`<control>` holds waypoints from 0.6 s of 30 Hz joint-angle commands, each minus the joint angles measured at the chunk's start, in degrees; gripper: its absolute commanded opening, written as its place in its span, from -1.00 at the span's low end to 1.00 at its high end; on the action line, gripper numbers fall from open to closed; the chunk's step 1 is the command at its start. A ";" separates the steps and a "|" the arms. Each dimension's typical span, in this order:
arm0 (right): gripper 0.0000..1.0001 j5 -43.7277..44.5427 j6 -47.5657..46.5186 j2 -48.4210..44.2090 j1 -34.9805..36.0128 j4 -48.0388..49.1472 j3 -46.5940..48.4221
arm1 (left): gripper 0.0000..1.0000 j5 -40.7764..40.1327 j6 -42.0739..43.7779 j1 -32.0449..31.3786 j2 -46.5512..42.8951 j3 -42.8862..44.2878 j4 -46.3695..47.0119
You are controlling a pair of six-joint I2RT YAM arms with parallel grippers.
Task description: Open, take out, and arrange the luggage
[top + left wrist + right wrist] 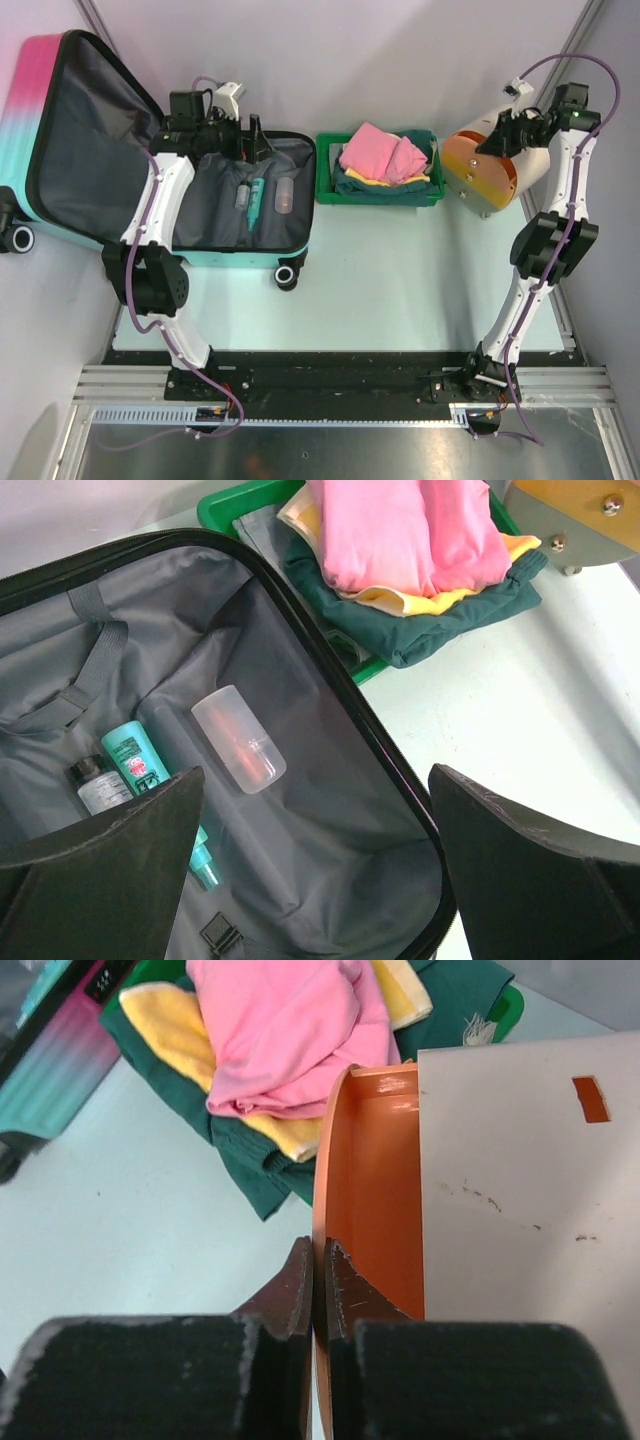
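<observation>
The luggage (45, 90), a pink-to-teal suitcase, lies open at the left, its dark grey lining (330, 820) showing. In its lower half lie a clear bottle (238, 738), a teal tube (138, 758) and a small black-capped bottle (98, 786). My left gripper (315, 780) hangs open above that half near its right rim, holding nothing. At the far right my right gripper (320, 1252) is shut on the thin orange rim (372, 1160) of a white-and-orange cylinder (490, 172).
A green tray (380, 194) stands between suitcase and cylinder, piled with folded pink (385, 152), yellow and dark green clothes. The suitcase lid (85, 130) leans up at the far left. Black wheels (287, 276) jut toward me.
</observation>
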 commanded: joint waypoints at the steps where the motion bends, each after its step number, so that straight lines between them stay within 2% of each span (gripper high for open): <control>1: -1.00 0.75 -17.90 2.23 -1.40 -23.30 5.62 | 0.96 2.77 0.78 0.52 0.58 2.46 1.18; 4: -1.00 -0.13 -22.39 -1.71 -1.93 -23.33 -1.02 | 0.95 3.21 0.60 0.43 1.02 3.07 1.18; 11: -1.00 0.40 -26.09 -8.30 -2.28 -23.33 -10.70 | 0.96 3.74 0.69 0.43 0.76 2.90 1.18; 18: -1.00 0.31 -26.97 -12.80 -3.77 -23.42 -14.33 | 0.96 4.18 0.60 0.35 0.05 1.76 1.27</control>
